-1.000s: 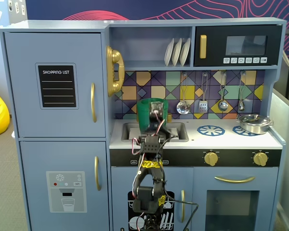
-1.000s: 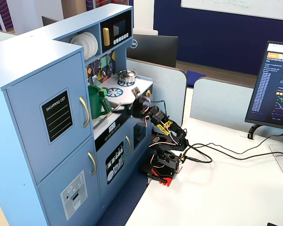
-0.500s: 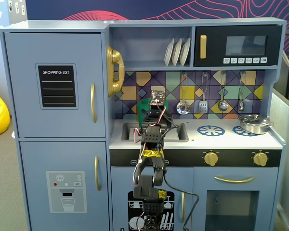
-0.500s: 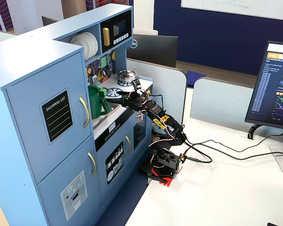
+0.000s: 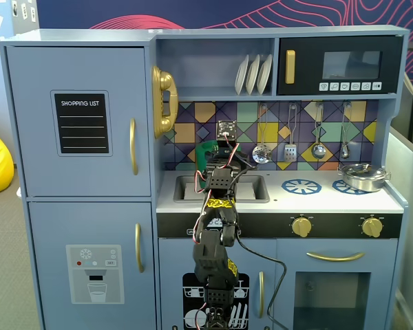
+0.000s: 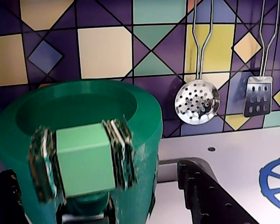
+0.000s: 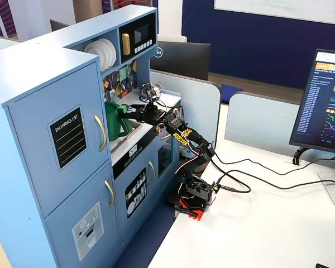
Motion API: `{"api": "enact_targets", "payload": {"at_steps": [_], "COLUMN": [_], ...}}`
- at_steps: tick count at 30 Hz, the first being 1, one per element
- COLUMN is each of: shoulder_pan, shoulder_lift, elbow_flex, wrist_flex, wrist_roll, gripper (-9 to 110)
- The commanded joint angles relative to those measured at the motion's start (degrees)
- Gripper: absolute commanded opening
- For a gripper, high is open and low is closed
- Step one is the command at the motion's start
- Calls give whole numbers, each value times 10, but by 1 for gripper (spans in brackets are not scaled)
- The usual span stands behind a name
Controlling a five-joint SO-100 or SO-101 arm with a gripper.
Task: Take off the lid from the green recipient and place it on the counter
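**Arm reaches toward green recipient by the sink**

In the wrist view, the green recipient (image 6: 84, 140) fills the left half, standing upright with its ribbed strap facing the camera and the lid (image 6: 74, 105) seated in its top; the handle is not clear from here. The black fingers (image 6: 214, 196) stand wide apart, one at the lower left corner and one right of the container, flanking it and holding nothing. A perforated skimmer (image 6: 197, 101) and a slotted spatula (image 6: 257, 95) hang on the tiled wall to the right. In a fixed view, the gripper (image 7: 135, 113) is just beside the container, above the counter (image 7: 148, 111).
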Motion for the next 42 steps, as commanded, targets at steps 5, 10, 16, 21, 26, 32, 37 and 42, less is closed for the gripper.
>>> {"api": "enact_targets", "payload": {"at_steps": [5, 10, 16, 21, 26, 32, 37, 42], "shoulder_pan": [-26, -32, -33, -35, -35, -38, -28, 28], "shoulder_lift": [-35, -55, -61, -60, -59, -69, -63, -55], "elbow_flex": [-82, -99, -106, -107, -108, -129, -147, -152], "wrist_flex": [-1, 2, 24, 32, 18, -62, -71, -61], "wrist_roll": [-8, -13, -41, -44, -36, -31, -43, -45], "gripper": [35, 34, 7, 0, 0, 0, 0, 0]}}
